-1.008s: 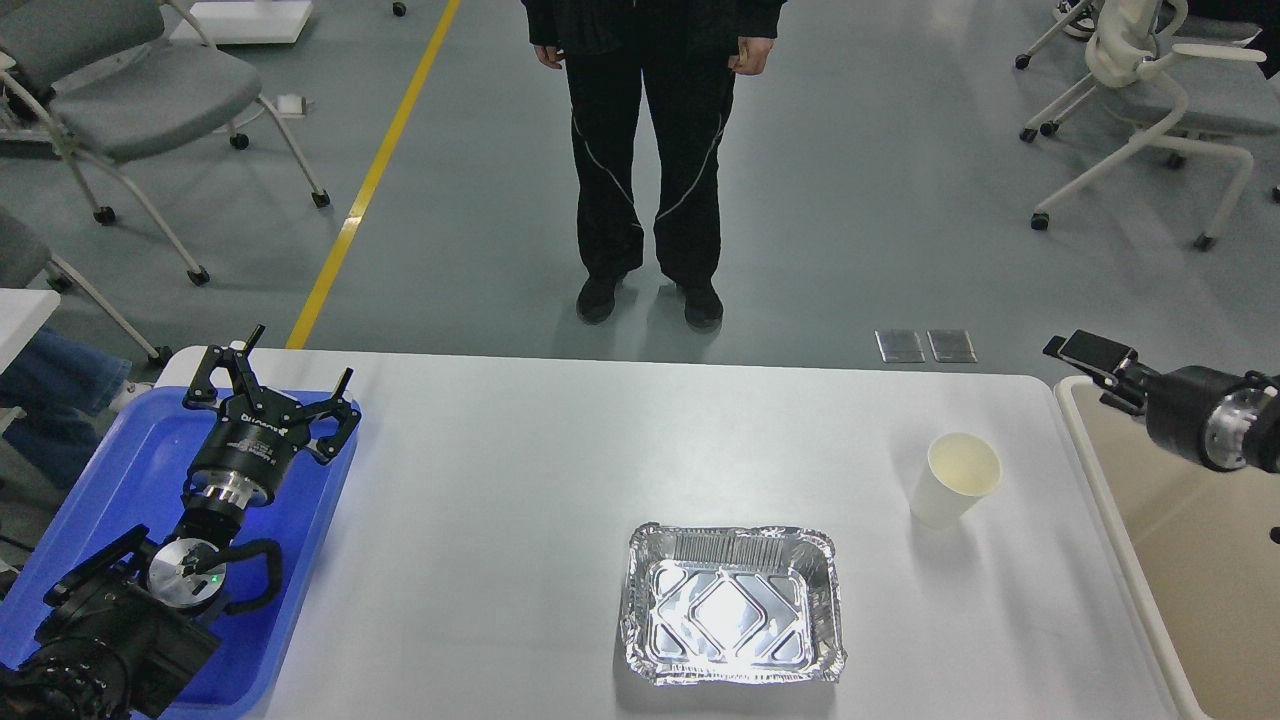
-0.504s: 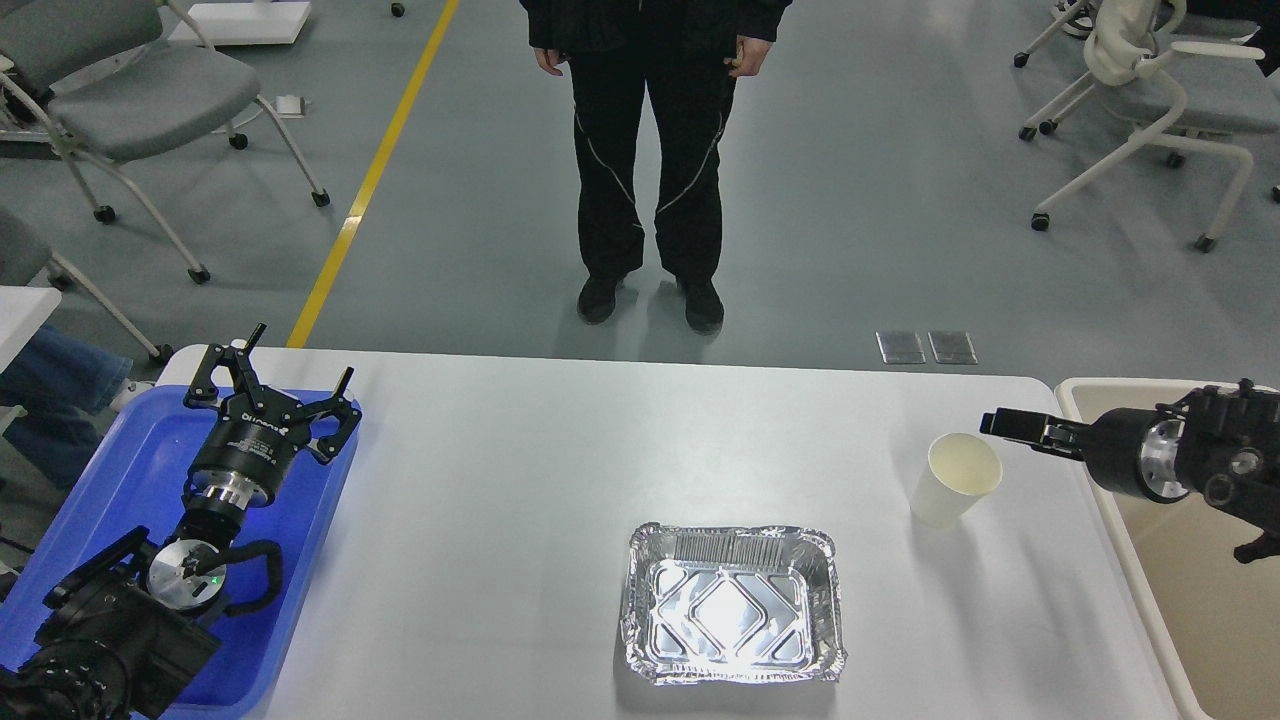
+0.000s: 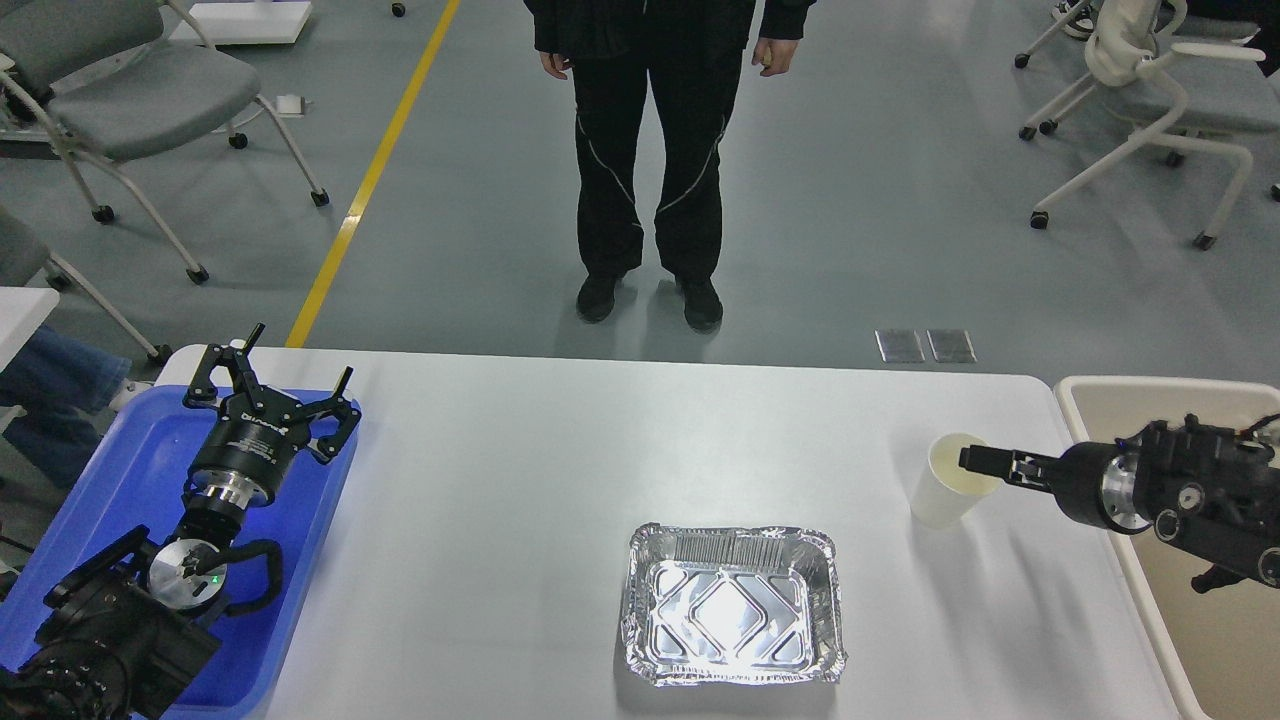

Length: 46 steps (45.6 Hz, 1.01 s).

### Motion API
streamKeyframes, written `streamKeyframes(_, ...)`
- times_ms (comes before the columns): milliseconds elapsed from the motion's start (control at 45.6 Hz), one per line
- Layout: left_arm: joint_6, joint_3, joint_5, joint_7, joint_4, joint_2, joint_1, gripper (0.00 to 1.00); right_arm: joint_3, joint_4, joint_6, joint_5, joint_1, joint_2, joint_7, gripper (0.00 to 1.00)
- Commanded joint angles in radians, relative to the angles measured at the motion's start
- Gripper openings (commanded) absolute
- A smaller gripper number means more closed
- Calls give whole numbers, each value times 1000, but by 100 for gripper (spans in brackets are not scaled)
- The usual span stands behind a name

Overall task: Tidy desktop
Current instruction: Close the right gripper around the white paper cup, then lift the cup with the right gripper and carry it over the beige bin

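The white desktop carries an empty foil tray at front centre and an upright white paper cup at the right. My right gripper reaches in from the right and its dark tip is at the cup's rim on the right side. It is seen edge-on, so its fingers cannot be told apart. My left gripper is open and empty above the blue plastic tray at the left edge.
A beige bin stands off the desktop's right end, under my right arm. A person in black stands just beyond the far edge. Wheeled chairs stand on the floor at back left and back right.
My right arm has swung left and down from above the beige bin to the cup's rim. The left arm has not moved. The person's hands have shifted a little.
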Motion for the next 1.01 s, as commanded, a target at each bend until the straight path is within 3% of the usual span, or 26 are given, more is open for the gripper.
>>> streamKeyframes(0,0,0,0,0,1,0,0,100,-6,-59,-8,-1,-31,35,0,64)
streamKeyframes(197,0,0,0,0,0,0,0,100,-19,-59,-8,4,-33,44,0,12)
streamKeyframes(263,0,0,0,0,1,0,0,100,-19,-59,-8,10,-33,44,0,0)
streamKeyframes(789,0,0,0,0,1,0,0,100,57,-40,-5,57,-14,36,21,0)
streamKeyframes(987,0,0,0,0,0,0,0,100,154,48,6,86,2,-49,44,0)
